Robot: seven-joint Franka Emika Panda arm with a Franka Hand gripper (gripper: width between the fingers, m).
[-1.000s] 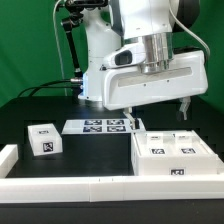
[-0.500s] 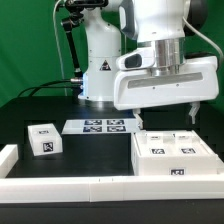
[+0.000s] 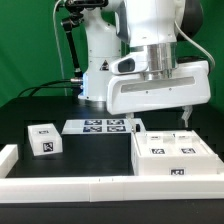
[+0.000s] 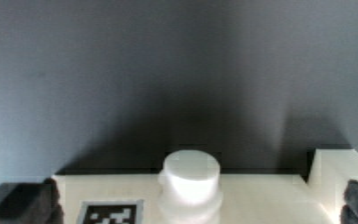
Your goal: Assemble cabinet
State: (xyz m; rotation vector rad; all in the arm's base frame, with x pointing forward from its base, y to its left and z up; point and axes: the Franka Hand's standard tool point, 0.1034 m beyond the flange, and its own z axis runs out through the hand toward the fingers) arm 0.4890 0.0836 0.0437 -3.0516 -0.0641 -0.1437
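Observation:
The cabinet shell (image 3: 175, 157) is a large white box with black-and-white tags on top, lying at the exterior view's right. One small white tagged drawer block (image 3: 42, 140) sits apart at the left. My gripper (image 3: 159, 117) hangs open and empty over the shell's far edge, fingers spread wide. In the wrist view the shell's white surface (image 4: 265, 200) carries a tag (image 4: 108, 213) and a white round knob sticking out sideways from its far side between my dark fingertips (image 4: 12, 205). My gripper (image 4: 190, 208) touches nothing.
The marker board (image 3: 105, 126) lies flat on the black table behind the shell. A long low white rail (image 3: 90, 184) edges the table's front, with a raised end (image 3: 8, 157) at the left. The robot's white base (image 3: 100, 60) stands at the back.
The gripper has shifted to the exterior view's right and a little lower over the shell's far edge, then eased back slightly left. It stays open. The parts have not moved.

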